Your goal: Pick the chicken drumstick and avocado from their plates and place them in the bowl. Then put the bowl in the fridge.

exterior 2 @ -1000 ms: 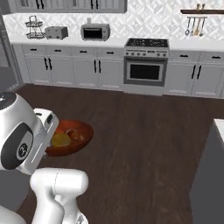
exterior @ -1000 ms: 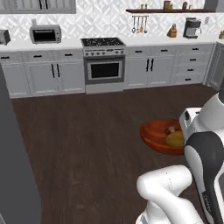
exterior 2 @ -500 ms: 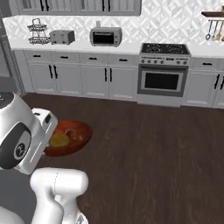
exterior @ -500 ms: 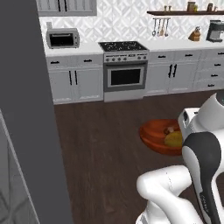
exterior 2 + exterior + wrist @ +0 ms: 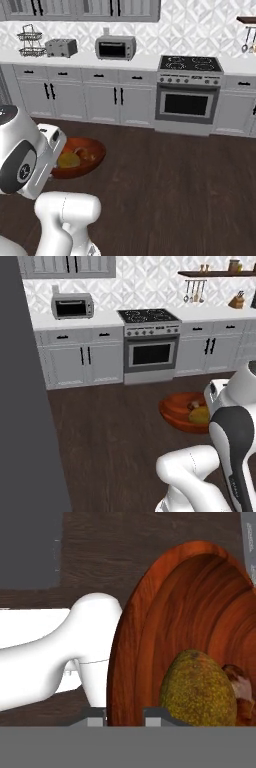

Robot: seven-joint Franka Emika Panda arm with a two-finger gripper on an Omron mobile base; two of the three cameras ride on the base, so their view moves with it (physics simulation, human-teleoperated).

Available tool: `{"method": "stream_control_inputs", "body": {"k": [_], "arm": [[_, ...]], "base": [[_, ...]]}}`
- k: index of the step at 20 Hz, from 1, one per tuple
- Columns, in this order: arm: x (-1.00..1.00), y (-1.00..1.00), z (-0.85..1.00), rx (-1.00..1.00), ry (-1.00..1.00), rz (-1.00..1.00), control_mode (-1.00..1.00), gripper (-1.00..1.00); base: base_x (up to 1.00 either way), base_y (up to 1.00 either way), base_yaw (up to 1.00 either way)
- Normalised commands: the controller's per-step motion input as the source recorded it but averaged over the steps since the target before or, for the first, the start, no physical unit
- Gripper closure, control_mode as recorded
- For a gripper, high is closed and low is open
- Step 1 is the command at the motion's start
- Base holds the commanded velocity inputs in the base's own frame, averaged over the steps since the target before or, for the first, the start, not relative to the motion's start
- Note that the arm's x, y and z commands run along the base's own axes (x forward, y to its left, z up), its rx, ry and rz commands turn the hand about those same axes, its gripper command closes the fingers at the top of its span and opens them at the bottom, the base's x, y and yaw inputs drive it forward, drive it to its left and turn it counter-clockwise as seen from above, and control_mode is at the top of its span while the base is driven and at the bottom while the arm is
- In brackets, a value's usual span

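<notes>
In the left base view the bowl point(image 5: 181, 411) hung above the dark wood floor point(image 5: 115, 441), just left of the white arm, with the avocado point(image 5: 199, 415) showing yellow-green inside it and a small pale-and-brown bit of the chicken drumstick point(image 5: 193, 405) just above; at far left stood a tall dark grey panel point(image 5: 27, 406). Over in the right base view the same bowl point(image 5: 82, 157) sat beside the arm, avocado point(image 5: 68, 159) nearest the hand and drumstick point(image 5: 88, 155) just right of it, while the toaster point(image 5: 61, 47) and wire rack point(image 5: 31, 44) on the back surface point(image 5: 80, 59) showed here. The hand view went close: the fingers point(image 5: 125, 717) were closed on the bowl's rim point(image 5: 116, 677), one tip either side. The avocado point(image 5: 197, 689) stood with its long axis up the frame, narrower end up, the drumstick point(image 5: 241, 692) touching its right side, too cropped to tell its direction.
</notes>
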Motion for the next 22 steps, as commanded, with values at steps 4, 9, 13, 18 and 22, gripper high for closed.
{"method": "stream_control_inputs", "body": {"k": [4, 9, 13, 18, 22], "arm": [[0.0, 0.0, 0.0, 0.0, 0.0, 0.0, 1.0, 1.0], [0.0, 0.0, 0.0, 0.0, 0.0, 0.0, 1.0, 1.0], [0.0, 0.0, 0.0, 0.0, 0.0, 0.0, 1.0, 1.0], [0.0, 0.0, 0.0, 0.0, 0.0, 0.0, 1.0, 1.0], [0.0, 0.0, 0.0, 0.0, 0.0, 0.0, 1.0, 1.0]], "base": [[1.0, 0.0, 0.15], [1.0, 0.0, 0.26], [1.0, 0.0, 0.32], [1.0, -0.01, 0.46], [1.0, -0.03, 0.56]]}}
